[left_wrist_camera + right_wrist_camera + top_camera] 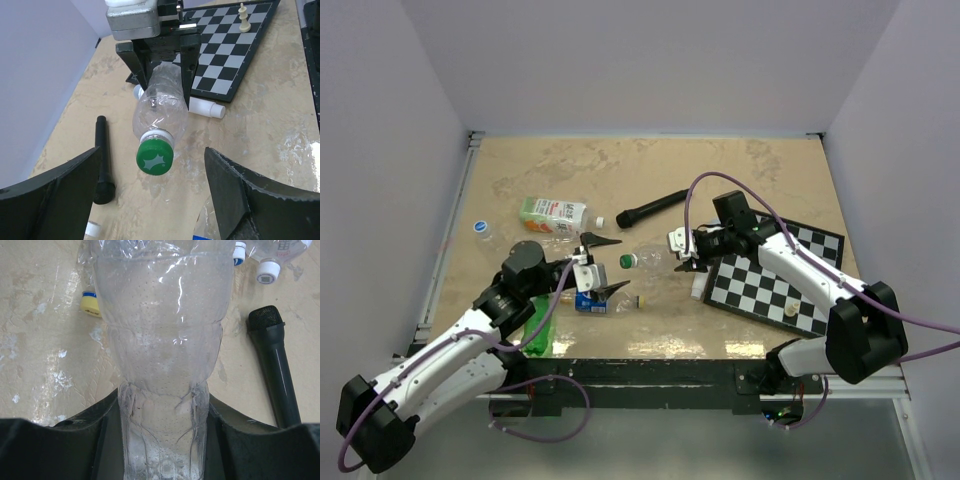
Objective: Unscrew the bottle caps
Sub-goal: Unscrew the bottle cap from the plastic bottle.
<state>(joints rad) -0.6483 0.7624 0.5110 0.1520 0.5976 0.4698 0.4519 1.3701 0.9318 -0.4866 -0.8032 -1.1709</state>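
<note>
A clear crinkled bottle [652,258] hangs level above the table with its base in my right gripper [686,258], which is shut on it. In the right wrist view the bottle [162,335] fills the middle, squeezed between the dark fingers [75,440]. Its green bottle cap [627,261] points left toward my left gripper [618,264]. The left wrist view shows the cap [155,156] face-on. My left gripper [153,167] stands open there, one finger on each side of the cap and clear of it.
A black microphone [652,208] lies behind the bottle. The chessboard [775,280] sits at the right with a pale piece [790,311]. A white-and-green labelled bottle, a yellow-capped Pepsi bottle and a green bottle lie at the left.
</note>
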